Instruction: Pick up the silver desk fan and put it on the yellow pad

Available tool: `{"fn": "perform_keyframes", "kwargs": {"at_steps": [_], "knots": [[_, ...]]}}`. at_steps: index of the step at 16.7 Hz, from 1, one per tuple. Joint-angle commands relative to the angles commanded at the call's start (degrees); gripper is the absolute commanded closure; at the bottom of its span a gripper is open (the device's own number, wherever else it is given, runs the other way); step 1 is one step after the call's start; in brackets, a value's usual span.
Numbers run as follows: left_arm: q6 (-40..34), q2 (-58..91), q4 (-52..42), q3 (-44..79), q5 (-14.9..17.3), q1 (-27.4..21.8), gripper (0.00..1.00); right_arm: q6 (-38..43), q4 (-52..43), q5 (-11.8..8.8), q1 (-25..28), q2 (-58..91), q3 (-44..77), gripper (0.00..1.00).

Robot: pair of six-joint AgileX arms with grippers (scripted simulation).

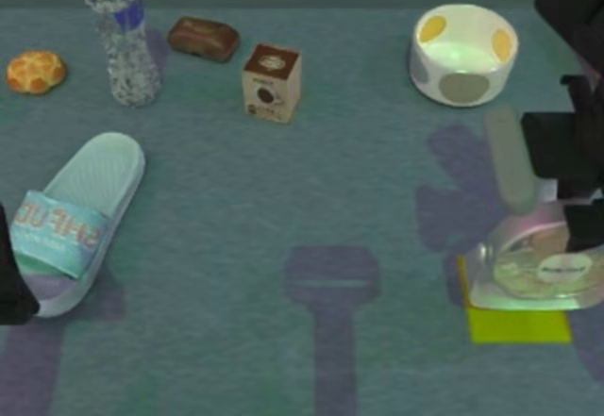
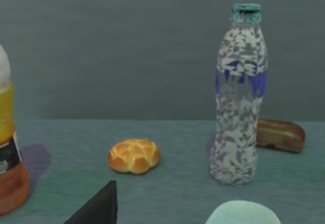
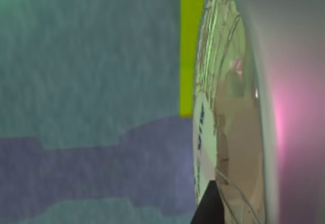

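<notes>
A: Where is the right arm, taking the yellow pad (image 1: 519, 325) as the mark?

B: It reaches in from the table's right edge, dark links stacked beyond the pad. The right gripper (image 1: 583, 232) sits at the far right part of the silver desk fan (image 1: 543, 270), right above the pad's far edge. It meets the fan's rim there. In the right wrist view a dark fingertip (image 3: 209, 206) lies against the fan's grille (image 3: 228, 122).

A: Fingers pinching it, or spread?

B: I cannot tell. The fan's body hides the gap between them in both views.

A: And the fan itself?

B: It covers most of the pad; yellow shows only along the pad's near edge and a thin strip at its left side. The round grille face with its pale centre label is turned up toward the top camera, so the fan seems tipped well back rather than upright. Its squarish end points away from the pad, toward the white bowl (image 1: 463, 53). Whether it rests on the pad or hangs just over it is unclear.

A: The left arm?

B: Parked far from the pad at the table's left edge, beside the slipper (image 1: 71, 220). Only a dark piece of the left gripper (image 1: 11, 274) shows; I cannot tell its fingers' state either.
</notes>
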Motion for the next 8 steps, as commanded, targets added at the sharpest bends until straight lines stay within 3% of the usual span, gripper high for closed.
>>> {"fn": "perform_keyframes", "kwargs": {"at_steps": [8], "knots": [[0.0,0.0,0.0,0.0,0.0,0.0,0.0,-0.7,5.6,0.0,0.1,0.7,-5.0,1.0]]}}
